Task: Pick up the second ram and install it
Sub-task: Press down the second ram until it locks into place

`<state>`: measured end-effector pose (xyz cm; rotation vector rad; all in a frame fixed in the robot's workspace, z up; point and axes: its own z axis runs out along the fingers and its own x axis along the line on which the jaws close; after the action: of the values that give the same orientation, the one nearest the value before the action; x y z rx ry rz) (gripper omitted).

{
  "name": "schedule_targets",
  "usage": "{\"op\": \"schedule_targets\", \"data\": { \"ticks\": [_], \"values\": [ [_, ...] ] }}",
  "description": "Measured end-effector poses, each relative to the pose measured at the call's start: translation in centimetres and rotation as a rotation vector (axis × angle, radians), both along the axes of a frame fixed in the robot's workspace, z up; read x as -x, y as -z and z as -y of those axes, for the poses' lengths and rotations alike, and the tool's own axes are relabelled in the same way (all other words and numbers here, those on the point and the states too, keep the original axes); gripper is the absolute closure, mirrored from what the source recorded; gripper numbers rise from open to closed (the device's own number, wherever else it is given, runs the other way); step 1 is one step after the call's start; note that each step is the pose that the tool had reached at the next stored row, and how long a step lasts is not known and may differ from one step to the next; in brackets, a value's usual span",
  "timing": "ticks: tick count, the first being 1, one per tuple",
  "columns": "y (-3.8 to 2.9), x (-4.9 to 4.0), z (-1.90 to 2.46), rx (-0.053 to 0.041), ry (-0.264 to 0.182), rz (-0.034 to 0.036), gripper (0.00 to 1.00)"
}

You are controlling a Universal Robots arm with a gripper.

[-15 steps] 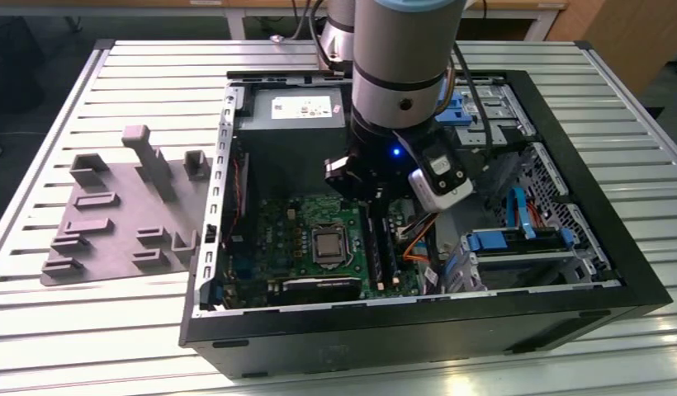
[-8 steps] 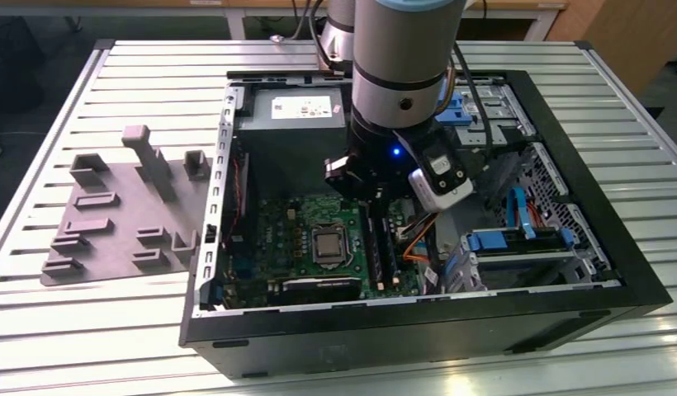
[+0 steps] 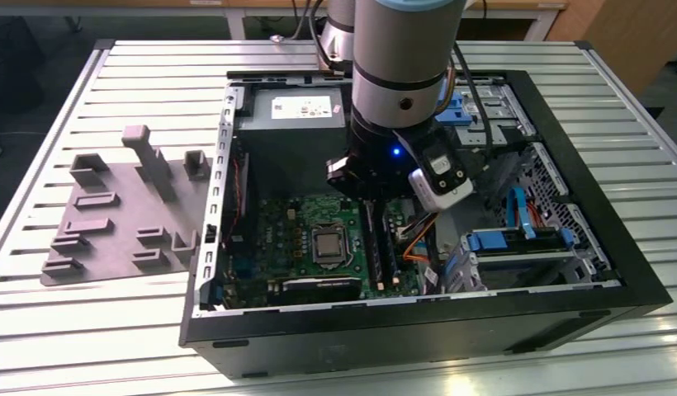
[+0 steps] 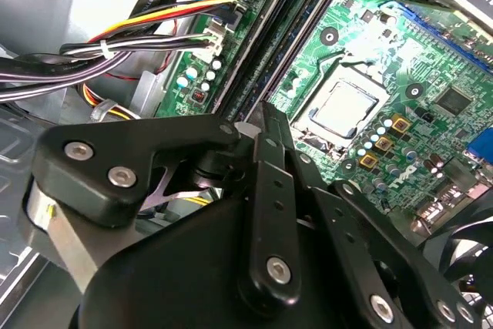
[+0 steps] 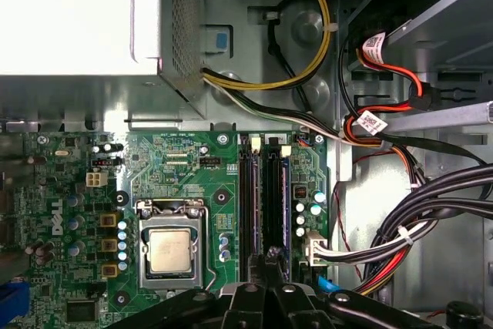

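My gripper [image 3: 370, 202] hangs inside the open computer case, low over the green motherboard [image 3: 275, 239]. In both wrist views its black fingers [image 5: 269, 258] [image 4: 262, 117] are shut together, tips at the near end of the long black memory slots [image 5: 248, 206] beside the processor socket [image 5: 169, 248]. A narrow dark strip with a bluish edge [image 5: 280, 206] stands edge-on in the slot nearest the cables. It looks like a seated ram, but I cannot tell whether it is the second ram. Nothing shows between the fingers.
The grey power supply [image 5: 77, 21] fills the case's far end. Cable bundles [image 5: 416, 213] run beside the slots. Drive cages with blue clips [image 3: 515, 243] stand at the exterior view's right. A grey parts fixture [image 3: 118, 214] lies on the table at the exterior view's left.
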<state>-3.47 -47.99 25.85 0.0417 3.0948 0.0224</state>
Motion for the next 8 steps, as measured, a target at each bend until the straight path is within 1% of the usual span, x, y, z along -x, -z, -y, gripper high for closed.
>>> {"op": "schedule_targets", "data": {
  "ticks": [6,8],
  "values": [
    [-0.01,0.00,0.00,0.0000,0.000,0.0000,0.89],
    [-0.03,-0.01,-0.06,0.0004,0.000,-0.0001,0.89]
  ]
}}
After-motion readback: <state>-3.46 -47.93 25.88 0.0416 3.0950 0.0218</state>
